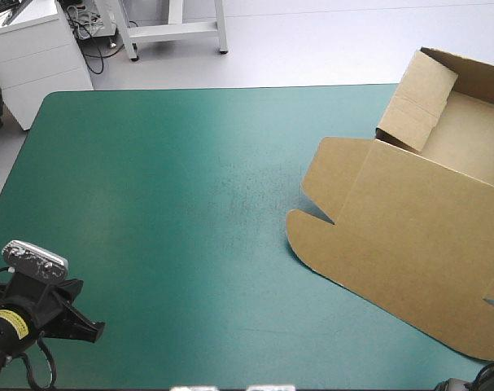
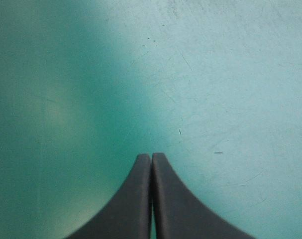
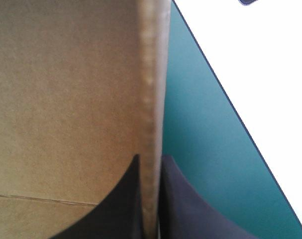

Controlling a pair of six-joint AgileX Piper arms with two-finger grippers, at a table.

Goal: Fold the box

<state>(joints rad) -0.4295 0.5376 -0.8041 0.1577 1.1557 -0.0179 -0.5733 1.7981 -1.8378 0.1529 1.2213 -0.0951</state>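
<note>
Two grippers logged. The left gripper (image 2: 151, 155) is clenched on nothing, with bare teal-green worktop (image 1: 173, 204) ahead of its fingers. The right gripper (image 3: 150, 158) is pinched on an edge of the brown box (image 1: 409, 220); a panel lies to one side of the fingers and worktop to the other. The board is judged light, stiff and crease-prone, so grip near the fold lines, not mid-panel.

box (image 1: 417, 236): brown board sheet, partly raised
far end: walls up, open tray, at far-right corner of table (image 1: 165, 204)
near part: lid flat, rounded flaps twd table centre
hold: one edge upright, pinched in my right gripper (image 3: 151, 158)
</note>
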